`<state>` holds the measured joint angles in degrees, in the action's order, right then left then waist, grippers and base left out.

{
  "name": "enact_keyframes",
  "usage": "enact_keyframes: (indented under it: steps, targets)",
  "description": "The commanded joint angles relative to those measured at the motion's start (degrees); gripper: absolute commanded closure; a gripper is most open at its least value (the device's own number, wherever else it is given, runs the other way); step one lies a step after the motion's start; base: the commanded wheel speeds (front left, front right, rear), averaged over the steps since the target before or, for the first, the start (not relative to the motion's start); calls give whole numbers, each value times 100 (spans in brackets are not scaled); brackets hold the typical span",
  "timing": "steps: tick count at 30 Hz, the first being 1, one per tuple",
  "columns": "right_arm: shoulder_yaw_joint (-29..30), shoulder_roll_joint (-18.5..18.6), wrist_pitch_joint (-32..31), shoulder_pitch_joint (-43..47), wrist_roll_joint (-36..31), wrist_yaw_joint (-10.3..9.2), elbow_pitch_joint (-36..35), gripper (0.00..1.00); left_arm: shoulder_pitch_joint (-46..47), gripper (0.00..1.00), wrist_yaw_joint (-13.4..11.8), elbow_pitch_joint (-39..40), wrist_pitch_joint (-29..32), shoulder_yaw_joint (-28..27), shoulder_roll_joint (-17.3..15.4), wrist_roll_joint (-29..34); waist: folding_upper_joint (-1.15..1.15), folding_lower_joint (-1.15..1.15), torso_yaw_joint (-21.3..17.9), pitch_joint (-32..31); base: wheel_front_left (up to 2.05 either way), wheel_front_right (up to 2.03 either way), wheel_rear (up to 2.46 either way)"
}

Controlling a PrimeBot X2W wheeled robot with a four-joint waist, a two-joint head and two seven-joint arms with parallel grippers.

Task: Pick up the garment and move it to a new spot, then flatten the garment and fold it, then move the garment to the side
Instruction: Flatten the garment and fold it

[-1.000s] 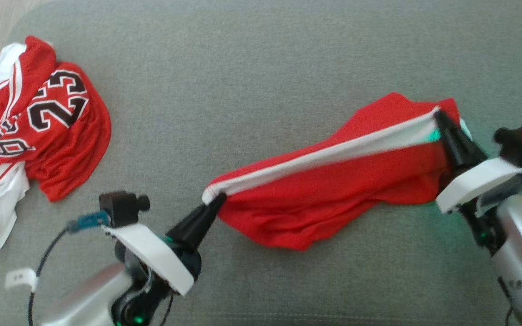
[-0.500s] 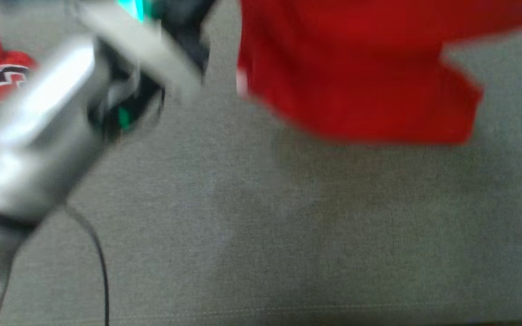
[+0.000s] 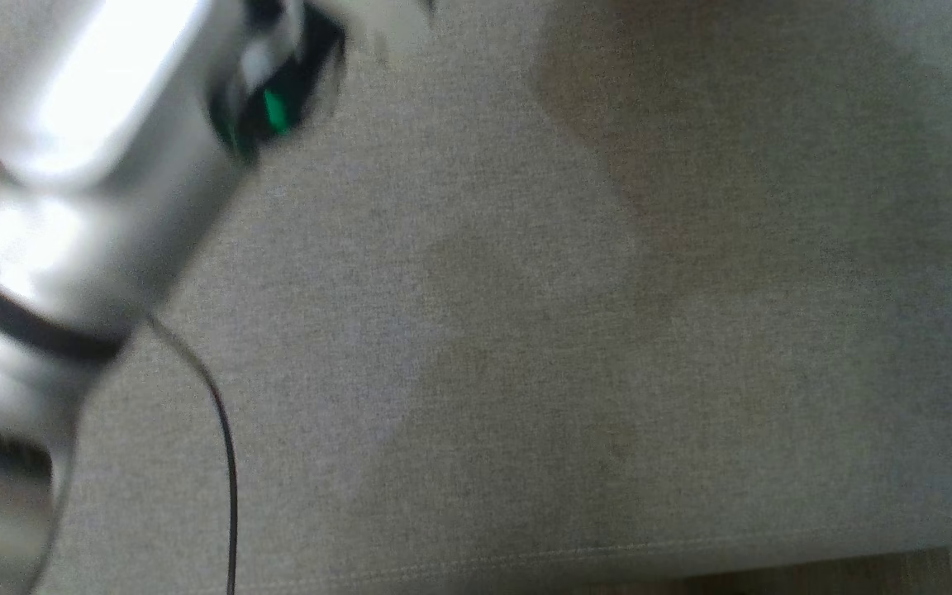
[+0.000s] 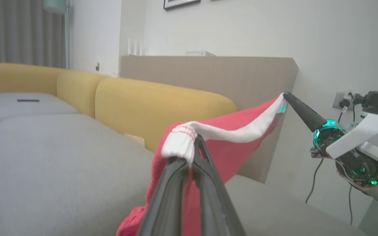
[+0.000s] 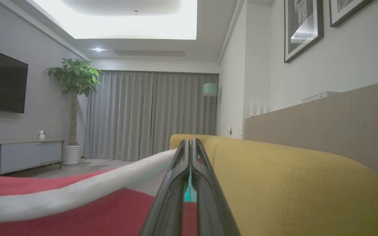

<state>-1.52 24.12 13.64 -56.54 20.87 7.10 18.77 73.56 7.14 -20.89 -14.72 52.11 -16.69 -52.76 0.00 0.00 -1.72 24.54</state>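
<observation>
Over the sofa [image 3: 608, 372] seat the head view is smeared by motion: the silver forearm [image 3: 88, 165] at the seat's left is blurred, with white glare along it, and soft shadows mottle the grey fabric. The left wrist view is sharp and evenly bright, with the pale wall [image 4: 323, 49] behind the sofa well lit. The right wrist view is dimmer; its light comes from a blown-out ceiling panel [image 5: 123, 16] over the room ahead, and the right gripper [image 5: 189, 141] and garment [image 5: 77, 209] blur near the lens.
</observation>
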Motion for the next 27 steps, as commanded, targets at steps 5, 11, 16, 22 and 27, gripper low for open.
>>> enact_keyframes:
  steps: [5, 11, 16, 22, 27]
  targets:
    - [389, -232, -68, 1619, 97, 39, -1032, 100, -1553, 100, 35, 757, -27, -146, -446, 124, 0, 0, 17, -441, 0, 0, 0]
    - [821, -765, -612, 3432, -6, 39, -2234, 100, -3141, 100, 34, 1163, -27, 46, -695, 242, 0, 0, -12, -839, 0, 0, 0]
    - [978, -1190, -1156, 4907, -74, 39, -3121, 100, -4443, 100, -167, 1592, -28, 73, -864, 398, 0, 0, -156, -1013, 0, 0, 0]
    - [1171, -1375, -1542, 5849, -76, 39, -3842, 100, -5196, 100, -432, 2076, -8, 319, -1123, 516, 0, 0, -142, -1076, 0, 0, 0]
    - [1149, -1257, -1897, 6211, -130, 39, -4395, 100, -5435, 100, -588, 2603, 212, 374, -1325, 391, 0, 0, -57, -1095, 0, 0, 0]
